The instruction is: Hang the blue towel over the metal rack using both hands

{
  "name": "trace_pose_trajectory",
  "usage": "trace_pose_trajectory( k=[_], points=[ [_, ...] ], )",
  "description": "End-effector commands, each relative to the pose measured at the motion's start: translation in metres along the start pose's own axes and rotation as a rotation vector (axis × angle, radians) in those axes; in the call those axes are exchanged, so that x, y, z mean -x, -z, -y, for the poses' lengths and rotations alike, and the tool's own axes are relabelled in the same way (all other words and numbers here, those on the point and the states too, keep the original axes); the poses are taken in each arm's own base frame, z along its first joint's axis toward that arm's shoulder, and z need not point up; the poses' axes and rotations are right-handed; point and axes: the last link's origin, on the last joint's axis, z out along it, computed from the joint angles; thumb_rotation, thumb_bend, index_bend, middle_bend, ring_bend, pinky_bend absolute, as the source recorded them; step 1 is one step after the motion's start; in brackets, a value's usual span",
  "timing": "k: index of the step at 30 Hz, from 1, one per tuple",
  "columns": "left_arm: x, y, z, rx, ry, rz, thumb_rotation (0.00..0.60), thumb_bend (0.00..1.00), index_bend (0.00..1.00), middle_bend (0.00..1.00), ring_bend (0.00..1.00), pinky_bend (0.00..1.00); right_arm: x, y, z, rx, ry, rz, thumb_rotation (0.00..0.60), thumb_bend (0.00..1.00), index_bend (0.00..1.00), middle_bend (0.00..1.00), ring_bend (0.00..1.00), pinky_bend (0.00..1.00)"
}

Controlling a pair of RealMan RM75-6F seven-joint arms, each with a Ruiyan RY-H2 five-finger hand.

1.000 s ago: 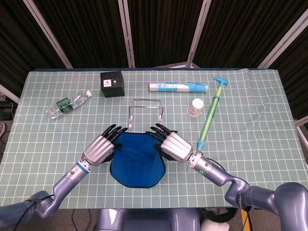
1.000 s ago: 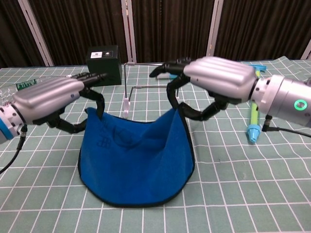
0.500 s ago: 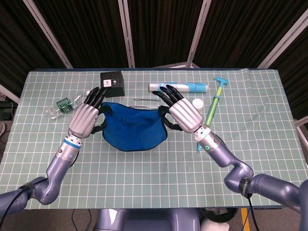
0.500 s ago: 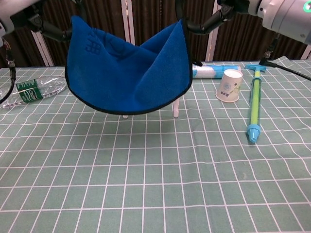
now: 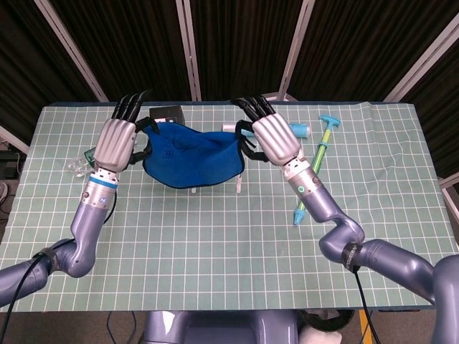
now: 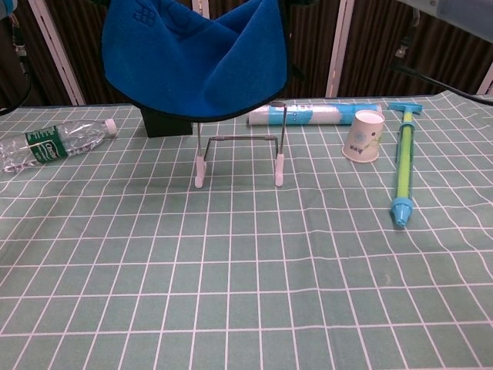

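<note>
1. Both hands are up high, and the blue towel (image 5: 190, 158) is slung between them like a hammock, clear of the table and hanging above the metal rack (image 6: 240, 154).
2. The left hand (image 5: 115, 143) pinches the towel's left corner from the side, thumb tucked in at the cloth, the other fingers pointing up and away from the robot.
3. The right hand (image 5: 272, 140) does the same at the right corner, thumb hooked into the hem, the rest of the fingers fanned upward.
4. In the chest view the towel's belly sags down to about the rack's top bar; whether it touches, I can't tell.
5. This cloth looks soft and light, all droop and no stiffness. It folds wherever it isn't held, so the two top corners are the right places to grip, kept well apart so the middle stays spread.
6. It seems grippy rather than slick, so a corner pinch should hold; the likelier trouble is the loose middle bunching on the bar.
7. The rack is thin wire on small feet, so I'd judge it easy to nudge or tip if the towel drags across it.
8. Nearby: black box (image 5: 166, 115), plastic bottle (image 6: 50, 142), paper cup (image 6: 363, 136), green pump (image 6: 402, 166), rolled sheet (image 6: 312, 114).
</note>
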Motion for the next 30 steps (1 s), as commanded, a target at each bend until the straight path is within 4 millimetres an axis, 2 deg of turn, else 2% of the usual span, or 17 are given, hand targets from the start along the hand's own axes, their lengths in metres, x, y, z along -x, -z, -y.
trace_pose_trajectory(
  k=[1, 4, 13, 18, 26, 30],
  points=[
    [0.003, -0.003, 0.003, -0.013, 0.006, 0.009, 0.6, 0.57, 0.81, 0.0, 0.0, 0.0, 0.001, -0.008, -0.001, 0.013, 0.0, 0.003, 0.6, 0.5, 0.71, 0.1, 0.0, 0.02],
    [0.013, -0.002, 0.01, -0.038, 0.01, 0.036, 0.6, 0.57, 0.81, 0.0, 0.0, 0.0, 0.009, -0.008, -0.007, 0.04, -0.016, 0.022, 0.6, 0.5, 0.71, 0.1, 0.0, 0.02],
    [0.048, 0.004, 0.03, -0.089, 0.011, 0.124, 0.6, 0.57, 0.81, 0.0, 0.0, 0.0, 0.048, 0.009, -0.029, 0.098, -0.037, 0.101, 0.6, 0.5, 0.73, 0.1, 0.0, 0.02],
    [0.063, 0.007, 0.037, -0.104, 0.004, 0.167, 0.6, 0.57, 0.81, 0.0, 0.0, 0.0, 0.063, 0.016, -0.037, 0.118, -0.041, 0.129, 0.6, 0.5, 0.74, 0.1, 0.0, 0.02],
    [0.083, 0.009, 0.043, -0.113, -0.015, 0.212, 0.6, 0.57, 0.81, 0.0, 0.0, 0.0, 0.085, 0.024, -0.047, 0.142, -0.028, 0.173, 0.6, 0.49, 0.78, 0.1, 0.0, 0.02],
    [0.091, 0.009, 0.045, -0.119, -0.012, 0.228, 0.6, 0.57, 0.81, 0.0, 0.0, 0.0, 0.097, 0.028, -0.049, 0.146, -0.026, 0.195, 0.6, 0.49, 0.77, 0.1, 0.0, 0.02]
  ],
)
